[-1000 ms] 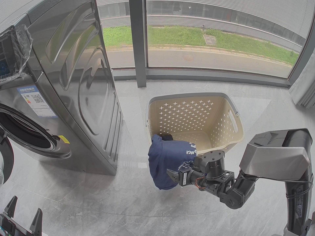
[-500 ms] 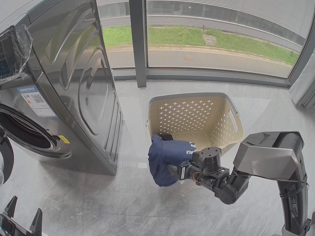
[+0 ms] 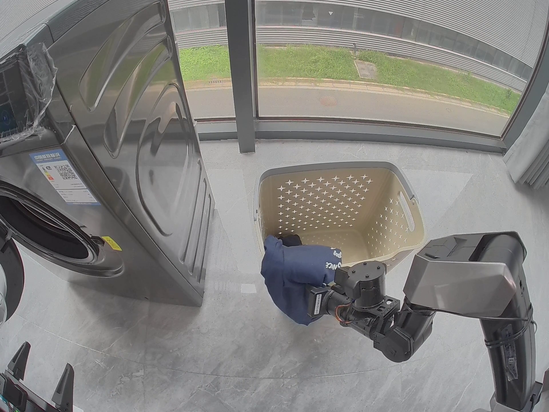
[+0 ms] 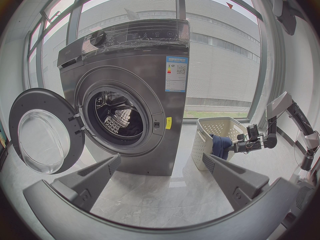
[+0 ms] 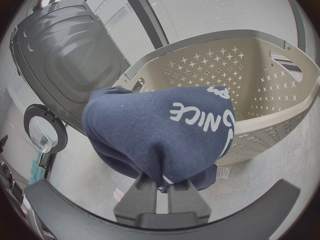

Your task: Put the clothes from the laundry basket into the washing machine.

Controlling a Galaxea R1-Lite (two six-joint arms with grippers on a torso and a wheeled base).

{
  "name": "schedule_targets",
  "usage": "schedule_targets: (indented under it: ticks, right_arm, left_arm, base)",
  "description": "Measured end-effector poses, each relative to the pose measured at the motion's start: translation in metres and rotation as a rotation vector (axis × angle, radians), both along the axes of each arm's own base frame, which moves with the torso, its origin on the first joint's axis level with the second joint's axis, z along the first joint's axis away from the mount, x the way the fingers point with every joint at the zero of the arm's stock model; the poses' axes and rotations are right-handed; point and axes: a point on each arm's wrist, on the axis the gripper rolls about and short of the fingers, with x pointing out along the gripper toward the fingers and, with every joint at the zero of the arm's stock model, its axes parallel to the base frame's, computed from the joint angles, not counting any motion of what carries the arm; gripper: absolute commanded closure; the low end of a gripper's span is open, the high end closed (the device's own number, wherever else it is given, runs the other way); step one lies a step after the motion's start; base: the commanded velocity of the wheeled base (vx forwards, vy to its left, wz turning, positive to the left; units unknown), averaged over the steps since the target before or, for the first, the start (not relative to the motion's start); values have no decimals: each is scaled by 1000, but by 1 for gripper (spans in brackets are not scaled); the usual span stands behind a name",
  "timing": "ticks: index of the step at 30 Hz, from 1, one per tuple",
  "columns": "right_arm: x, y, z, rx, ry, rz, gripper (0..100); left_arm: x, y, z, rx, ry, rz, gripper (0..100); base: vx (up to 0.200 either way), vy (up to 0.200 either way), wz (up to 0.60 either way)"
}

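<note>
Head view: my right hand point(image 3: 311, 303) has pushed in and closed on the navy-blue printed cloth garment point(image 3: 293, 276), which is draped over the near rim of the beige perforated plastic laundry basket point(image 3: 337, 166). The hem is now bunched. Grasp looks made; lift comes next.

Left wrist view: left hand point(image 4: 160, 158) spread wide, empty. Grey front-loading washing machine point(image 4: 133, 84), its round door point(image 4: 43, 130) swung open. The machine's corner stands between basket and opening.

Right wrist view: fingers point(image 5: 146, 190) pinched shut on a fold.

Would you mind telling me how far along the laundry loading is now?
Done: the washing machine's door stands open, and something dark seems to lie in the drum. In hand: the right gripper is shut on the navy garment draped over the rim of the laundry basket. Left: carrying it to the drum; the basket otherwise looks nearly empty.
</note>
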Motion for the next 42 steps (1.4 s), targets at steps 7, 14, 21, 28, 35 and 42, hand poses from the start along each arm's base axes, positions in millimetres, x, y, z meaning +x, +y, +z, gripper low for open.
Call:
schedule_targets:
  ticks: [7,14,21,28,35,42]
  right_arm:
    - [-22,-8,20,4,-7,21,100]
    - [-61,-24,70,33,-51,61,100]
    - [-104,-39,131,103,-144,132,100]
    - [-148,-59,184,154,-270,257,100]
    - [-173,-73,209,192,-363,316,100]
    - [-178,-78,217,217,-398,315,100]
  left_arm:
    - [0,0,0,-1,0,0,0]
    - [0,0,0,-1,0,0,0]
    - [0,0,0,1,1,0,0]
    - [0,0,0,11,0,0,0]
    - [0,0,0,0,0,-1,0]
    - [0,0,0,-9,0,0,0]
  base:
    - [0,0,0]
    - [0,0,0]
    - [0,0,0]
    - [-57,0,0]
    - [-200,0,0]
    - [-200,0,0]
